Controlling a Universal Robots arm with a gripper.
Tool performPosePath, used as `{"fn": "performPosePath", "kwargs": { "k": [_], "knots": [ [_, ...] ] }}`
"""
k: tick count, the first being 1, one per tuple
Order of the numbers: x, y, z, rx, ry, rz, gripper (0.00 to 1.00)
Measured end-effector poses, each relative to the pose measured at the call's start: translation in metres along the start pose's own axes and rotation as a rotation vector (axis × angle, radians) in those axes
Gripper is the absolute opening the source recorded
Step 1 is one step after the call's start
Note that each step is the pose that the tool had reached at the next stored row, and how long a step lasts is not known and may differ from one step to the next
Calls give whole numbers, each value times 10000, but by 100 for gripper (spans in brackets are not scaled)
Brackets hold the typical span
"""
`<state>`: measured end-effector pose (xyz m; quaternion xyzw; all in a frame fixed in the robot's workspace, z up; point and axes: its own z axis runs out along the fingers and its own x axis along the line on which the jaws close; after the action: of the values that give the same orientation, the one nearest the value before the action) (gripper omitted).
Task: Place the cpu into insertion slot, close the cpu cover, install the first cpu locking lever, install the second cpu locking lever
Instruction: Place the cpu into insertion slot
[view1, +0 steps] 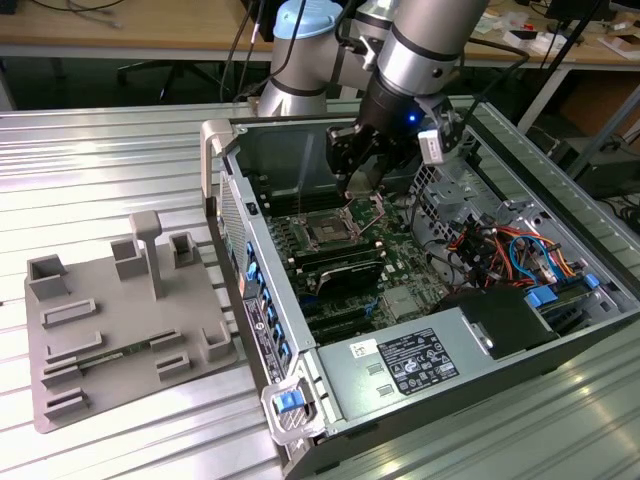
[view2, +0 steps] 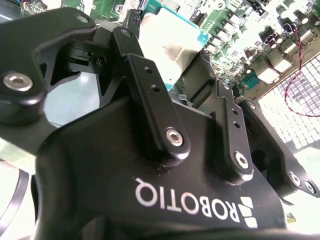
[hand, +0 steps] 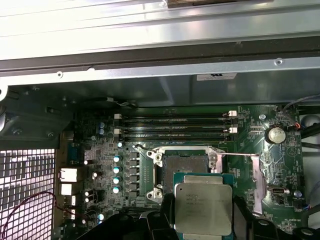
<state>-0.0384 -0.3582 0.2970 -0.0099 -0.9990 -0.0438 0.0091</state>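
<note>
My gripper (hand: 202, 222) is shut on the cpu (hand: 202, 205), a flat square chip with a silvery top and green edge, gripped by its sides. The chip hangs just above the green motherboard, beside the insertion slot (hand: 184, 167), whose dark centre lies bare inside a silver rim. The cpu cover (hand: 258, 182) stands swung open at the slot's side. In the second wrist view the black fingers (view2: 145, 85) clamp the cpu (view2: 170, 40). In the exterior view the gripper (view1: 358, 172) hovers inside the open case, a little behind the insertion slot (view1: 328, 232).
Long black memory slots (hand: 175, 125) run beside the socket. The case wall (view1: 290, 150) and a perforated back panel (hand: 25, 190) close in. A power supply (view1: 420, 365) and coloured cables (view1: 500, 250) fill the exterior view's right. A grey fixture plate (view1: 120, 320) lies outside.
</note>
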Motion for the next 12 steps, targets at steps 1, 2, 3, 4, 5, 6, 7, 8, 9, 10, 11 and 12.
{"fn": "performPosePath", "kwargs": {
  "k": [1,2,3,4,5,6,7,8,9,10,11,12],
  "knots": [
    [1,0,1,0,0,1,55],
    [2,0,3,0,0,1,55],
    [3,0,4,1,0,1,55],
    [5,0,6,1,0,1,55],
    [6,-1,7,2,0,1,55],
    [6,-1,8,2,0,1,55],
    [7,-1,9,2,-1,1,55],
    [8,-1,11,2,-1,1,55],
    [9,-1,14,2,-1,1,55],
    [10,-1,16,2,-1,1,55],
    [11,-2,17,2,-1,1,55],
    [12,-2,20,2,-1,1,55]
  ]
}}
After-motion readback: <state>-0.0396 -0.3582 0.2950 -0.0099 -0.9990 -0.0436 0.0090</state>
